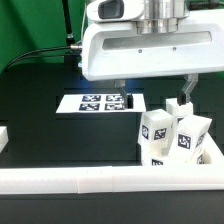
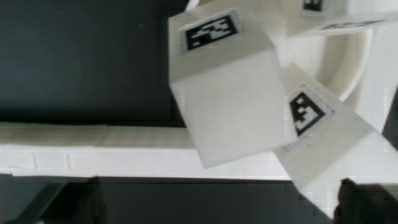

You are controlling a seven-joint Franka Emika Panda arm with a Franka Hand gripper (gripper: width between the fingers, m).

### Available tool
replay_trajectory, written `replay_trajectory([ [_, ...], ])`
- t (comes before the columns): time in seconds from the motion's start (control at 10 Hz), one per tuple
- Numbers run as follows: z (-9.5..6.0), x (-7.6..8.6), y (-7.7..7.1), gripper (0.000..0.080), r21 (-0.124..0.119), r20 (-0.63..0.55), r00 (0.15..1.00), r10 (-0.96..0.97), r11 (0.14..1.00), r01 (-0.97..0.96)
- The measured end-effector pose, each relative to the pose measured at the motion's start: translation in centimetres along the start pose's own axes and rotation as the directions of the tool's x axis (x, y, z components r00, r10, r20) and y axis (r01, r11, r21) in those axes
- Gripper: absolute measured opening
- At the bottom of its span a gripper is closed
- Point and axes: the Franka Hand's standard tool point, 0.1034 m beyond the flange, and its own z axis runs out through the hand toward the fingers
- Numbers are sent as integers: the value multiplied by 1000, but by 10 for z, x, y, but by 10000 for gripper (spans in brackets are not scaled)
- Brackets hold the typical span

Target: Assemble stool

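The fingers (image 1: 183, 100) hang just above the tagged legs (image 1: 172, 137) bunched in the counter's (image 1: 40, 130) rail corner (image 1: 215, 158); they stand wide open. Best come down straight over one leg (image 2: 249, 95), squaring to its flat sides

A robotics lab bench, judging by the setup. A black desk (image 1: 40, 125) is fenced by white border rails (image 1: 100, 180), with a white robot arm (image 1: 140, 45) hanging above. The marker board (image 1: 103, 102) lies flat on the desk, and behind it cables (image 1: 45, 48) run before a green backdrop (image 1: 30, 20).
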Motion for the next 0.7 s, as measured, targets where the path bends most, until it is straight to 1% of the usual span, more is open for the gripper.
replay_trajectory([
  [0.1, 0, 1, 3, 648, -9, -4, 1000, -14, 1000, 14],
  [0.3, 0, 1, 4, 648, -13, -3, 1000, -11, 1000, 11],
  [0.4, 1, 2, 2, 648, -30, -11, 986, -169, 985, 168],
  [0.5, 3, 1, 0, 648, -22, -9, 953, -303, 953, 302],
  [0.6, 3, 3, -1, 648, -9, -21, 892, -451, 892, 451],
  [0.7, 3, 3, -5, 648, 2, -26, 877, -480, 877, 480],
])
